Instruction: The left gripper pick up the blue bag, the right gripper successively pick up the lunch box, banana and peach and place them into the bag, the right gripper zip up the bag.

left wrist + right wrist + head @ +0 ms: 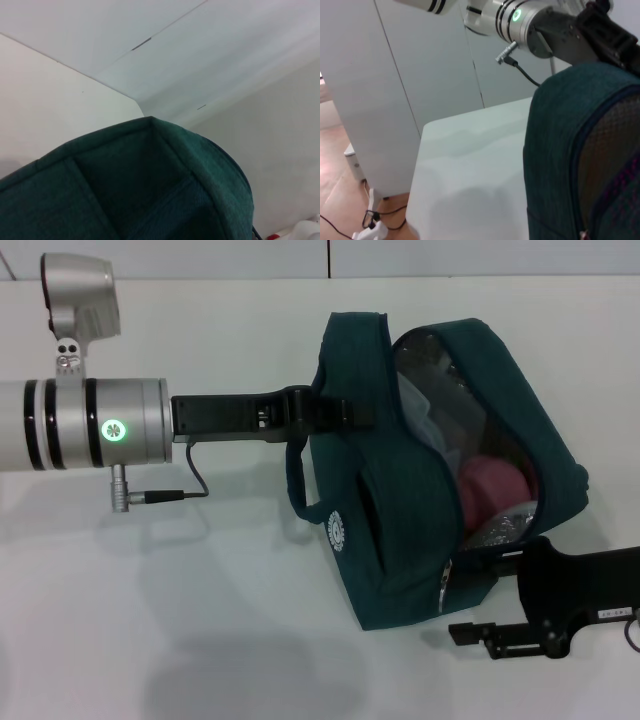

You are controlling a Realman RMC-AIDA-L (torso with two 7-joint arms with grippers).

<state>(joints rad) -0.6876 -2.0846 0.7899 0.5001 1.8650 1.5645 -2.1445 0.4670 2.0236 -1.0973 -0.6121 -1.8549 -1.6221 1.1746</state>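
One pincer engaged: my left gripper clamps the soft dark-teal fabric bag at its 10 o'clock strap. My right gripper, at 5 o'clock, is part open. Limp, loaded cloth will sag, so I judge the zipper pull the right hold.

Bag on the desk, right of centre, lunch box inside it; left pincer at its upper left edge, right pincer at its lower right, near the opening.

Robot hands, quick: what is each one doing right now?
Left gripper: closed on the blue bag, holding it up by its top.
Right gripper: at the bag's zipper edge; part open.
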